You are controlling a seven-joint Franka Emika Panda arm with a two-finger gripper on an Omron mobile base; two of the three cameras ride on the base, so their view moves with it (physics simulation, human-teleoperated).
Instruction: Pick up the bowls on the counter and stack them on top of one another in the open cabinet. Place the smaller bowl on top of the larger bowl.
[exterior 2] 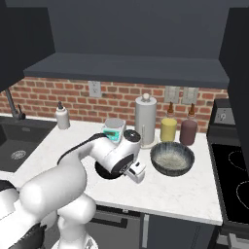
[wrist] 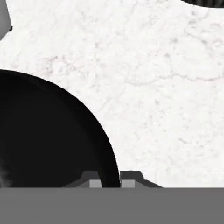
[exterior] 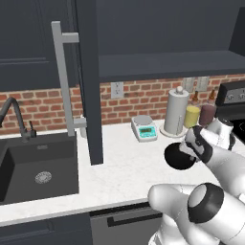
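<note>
The smaller bowl [wrist: 48, 135] sits on the counter [wrist: 166, 96], left of the larger bowl [exterior 2: 172, 158]. The gripper [wrist: 109, 178] straddles its rim with 2 fingertips, parted. Glossy, rigid, probably slippery; pinch the rim wall.

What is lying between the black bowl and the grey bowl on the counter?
Bare counter separates the black bowl from the grey bowl in the hand view.

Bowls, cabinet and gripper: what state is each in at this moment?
black bowl: upright on the counter, rim between the fingertips.
grey bowl: upright on the counter, untouched, empty.
open cabinet: door open, shelf bare.
gripper: low over the black bowl's rim, one fingertip on each side; grip cannot be told.
</note>
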